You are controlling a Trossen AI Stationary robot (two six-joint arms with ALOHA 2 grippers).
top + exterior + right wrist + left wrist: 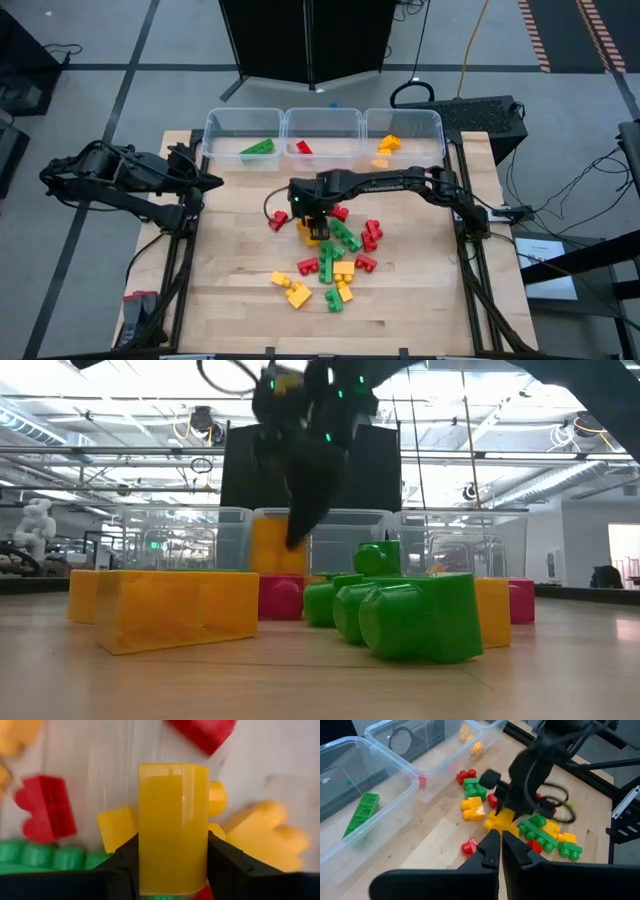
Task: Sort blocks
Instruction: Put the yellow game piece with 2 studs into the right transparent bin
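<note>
The right gripper [172, 857] is clamped on a yellow block [172, 827], just above the scattered blocks [340, 255]. The left gripper [499, 851], fingers together, waits well apart beside the bins [322, 120].

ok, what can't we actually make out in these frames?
- High view: the right gripper covers the yellow block it holds; the grip shows in both wrist views.
- Low view: near blocks, such as a green block, hide the rest of the pile and the bins' contents.
- Right wrist view: the held block fills the middle of the frame; the bins are out of shot.
- Left wrist view: the right arm covers part of the pile; the left gripper is shut.
</note>
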